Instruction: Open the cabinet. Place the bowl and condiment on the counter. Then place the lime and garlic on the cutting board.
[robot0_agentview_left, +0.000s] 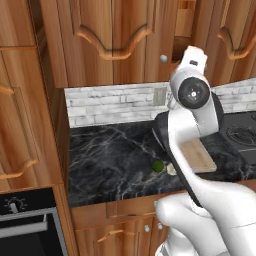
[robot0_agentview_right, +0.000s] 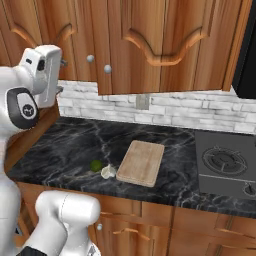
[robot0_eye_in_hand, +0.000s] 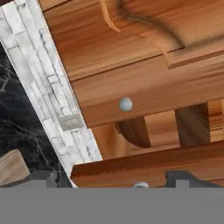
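Pincer (robot0_eye_in_hand: 116, 177) open, empty, at cabinet door (robot0_eye_in_hand: 144, 166), now ajar. Bowl (robot0_eye_in_hand: 133, 131) inside, not yet out. Lime (robot0_agentview_right: 95, 165) and garlic (robot0_agentview_right: 107, 172) on worktop (robot0_agentview_right: 70, 150), left of board (robot0_agentview_right: 141, 162).

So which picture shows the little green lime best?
The right base view: the lime sits unobstructed on the black counter, beside the garlic. The left base view shows it too, close beside the robot arm.
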